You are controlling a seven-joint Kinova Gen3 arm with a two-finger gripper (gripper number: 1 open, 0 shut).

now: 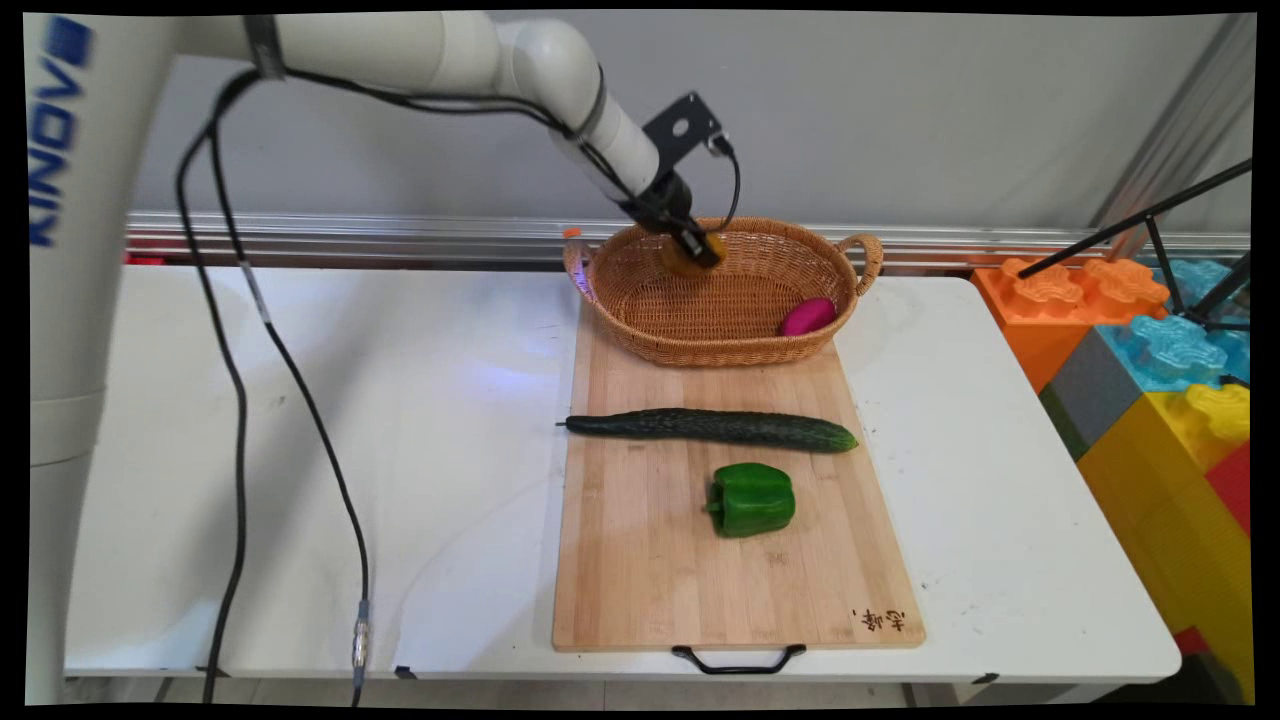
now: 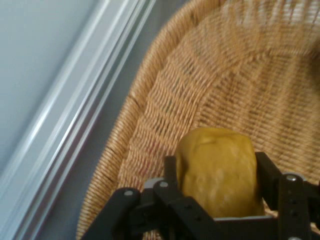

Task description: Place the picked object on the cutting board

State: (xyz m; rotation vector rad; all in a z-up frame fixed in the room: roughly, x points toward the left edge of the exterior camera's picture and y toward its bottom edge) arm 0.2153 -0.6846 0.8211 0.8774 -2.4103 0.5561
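Note:
My gripper (image 1: 697,250) is shut on a yellow-brown potato-like lump (image 2: 218,170), and holds it over the back part of a wicker basket (image 1: 640,300). In the hand view the lump sits between the two black fingers (image 2: 267,172), with the basket's woven wall (image 2: 165,105) right behind it. A magenta oval thing (image 1: 807,316) lies inside the basket at its right end. The basket stands on the far end of a wooden cutting board (image 1: 640,560). A long dark cucumber (image 1: 710,427) and a green bell pepper (image 1: 752,499) lie on the board, nearer the front.
Large coloured toy blocks (image 1: 1150,350) are stacked past the table's right edge, with black tripod legs (image 1: 1180,250) over them. A metal rail (image 1: 350,235) runs along the wall behind the white table (image 1: 350,450). Black cables (image 1: 240,400) hang from the arm at the left.

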